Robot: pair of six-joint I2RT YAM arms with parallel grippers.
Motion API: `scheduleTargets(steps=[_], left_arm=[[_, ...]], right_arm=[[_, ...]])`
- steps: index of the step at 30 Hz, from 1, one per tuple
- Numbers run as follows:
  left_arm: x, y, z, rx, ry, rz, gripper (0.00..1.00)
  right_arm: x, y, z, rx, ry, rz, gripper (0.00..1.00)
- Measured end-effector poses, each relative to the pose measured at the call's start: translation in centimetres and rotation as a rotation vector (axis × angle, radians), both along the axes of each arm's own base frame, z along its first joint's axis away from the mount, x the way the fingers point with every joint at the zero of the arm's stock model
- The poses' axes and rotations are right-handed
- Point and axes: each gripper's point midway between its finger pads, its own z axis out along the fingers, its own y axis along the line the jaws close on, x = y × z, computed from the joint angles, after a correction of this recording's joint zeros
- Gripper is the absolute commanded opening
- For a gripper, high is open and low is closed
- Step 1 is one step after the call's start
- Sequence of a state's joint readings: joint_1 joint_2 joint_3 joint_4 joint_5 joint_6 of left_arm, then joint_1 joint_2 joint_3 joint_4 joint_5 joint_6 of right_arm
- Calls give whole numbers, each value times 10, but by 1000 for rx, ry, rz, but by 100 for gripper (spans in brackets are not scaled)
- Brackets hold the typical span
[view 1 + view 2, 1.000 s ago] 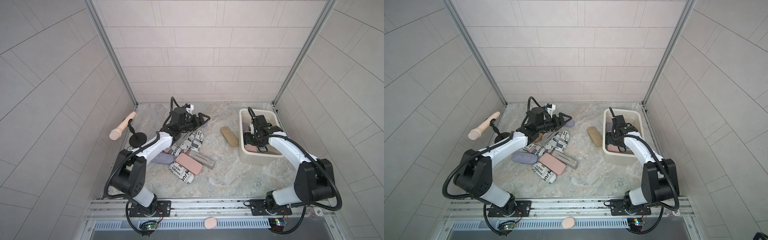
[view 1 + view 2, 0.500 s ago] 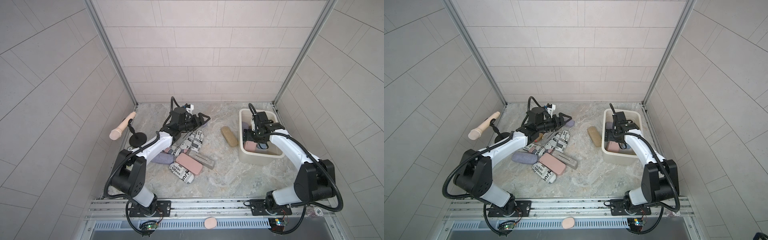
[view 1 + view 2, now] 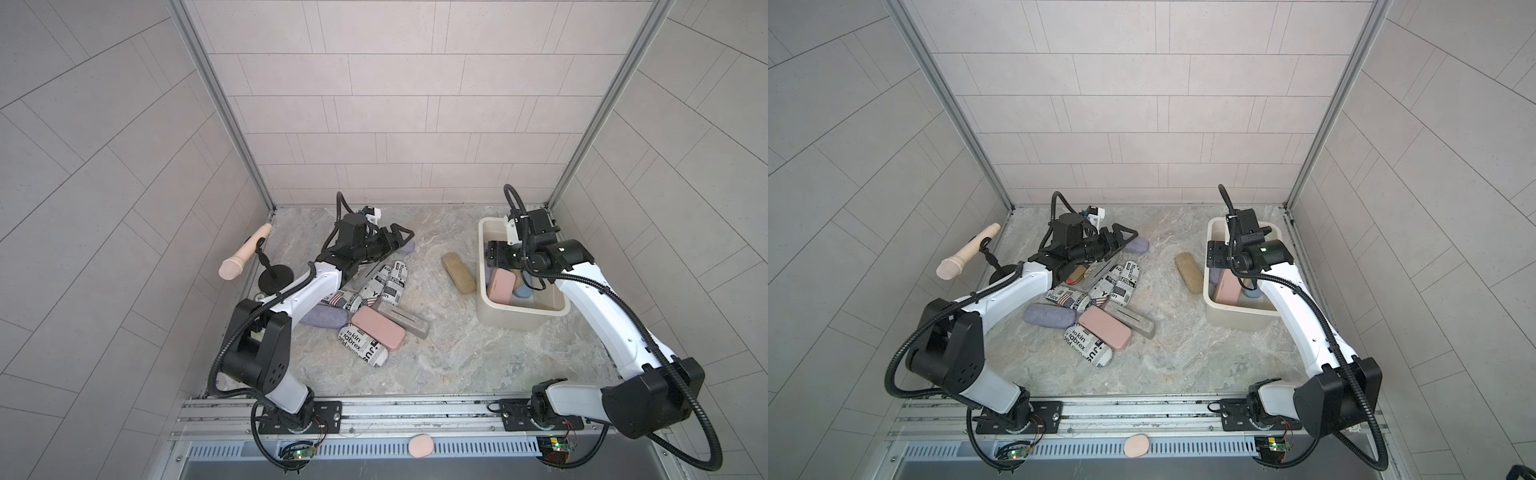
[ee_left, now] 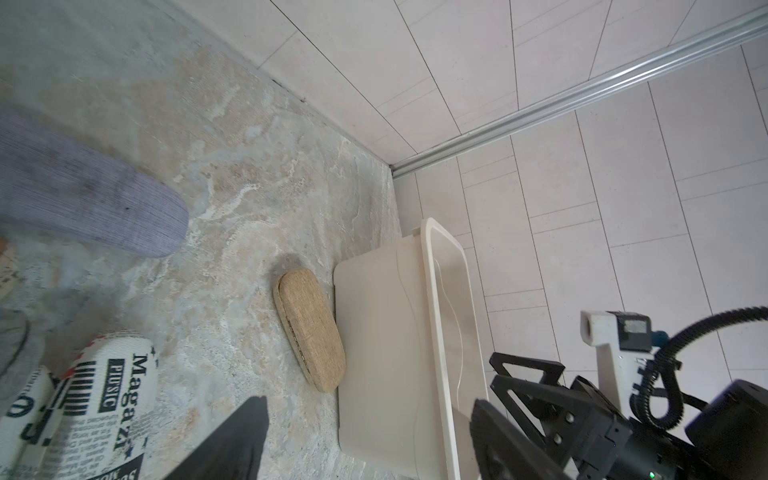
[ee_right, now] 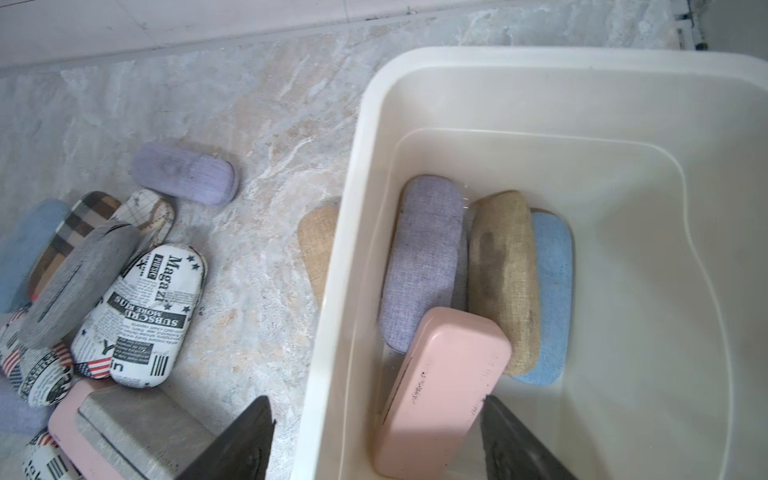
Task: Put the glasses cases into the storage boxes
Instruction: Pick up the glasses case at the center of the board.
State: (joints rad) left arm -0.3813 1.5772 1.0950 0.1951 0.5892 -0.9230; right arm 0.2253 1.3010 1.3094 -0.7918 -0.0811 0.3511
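The surface [image 3: 436, 353] carries the storage box [image 3: 523, 322] on the right arm's side and a pile [image 3: 370, 303] of cases on the left arm's. Both grippers stand spread and empty: the right gripper [image 5: 376, 399] over the box, the left gripper [image 4: 368, 402] beside the lilac case [image 4: 91, 203]. The tan case [image 3: 458, 273] lies just outside the box wall facing the pile, long axis along that wall (the right arm looks nearer). The pink case [image 5: 440, 386] leans inside the box, ungripped.

newsprint case [image 5: 141, 316], "Magazi", "SUBSCRI" (cut off)
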Motion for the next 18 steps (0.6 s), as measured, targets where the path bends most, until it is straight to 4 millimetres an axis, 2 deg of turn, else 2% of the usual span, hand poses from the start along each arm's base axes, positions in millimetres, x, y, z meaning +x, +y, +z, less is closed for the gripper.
scheduleTargets(steps=[7, 13, 16, 18], left_arm=[[10, 28, -6, 44, 20, 84, 84], [23, 67, -7, 100, 41, 203, 84], [30, 89, -10, 114, 56, 264, 84], [33, 102, -13, 122, 66, 299, 84]], right_arm=[[-6, 39, 6, 1, -15, 89, 75], [-13, 89, 12, -14, -37, 227, 72], [-18, 113, 1, -49, -12, 316, 67], [-20, 129, -14, -80, 21, 375, 65]])
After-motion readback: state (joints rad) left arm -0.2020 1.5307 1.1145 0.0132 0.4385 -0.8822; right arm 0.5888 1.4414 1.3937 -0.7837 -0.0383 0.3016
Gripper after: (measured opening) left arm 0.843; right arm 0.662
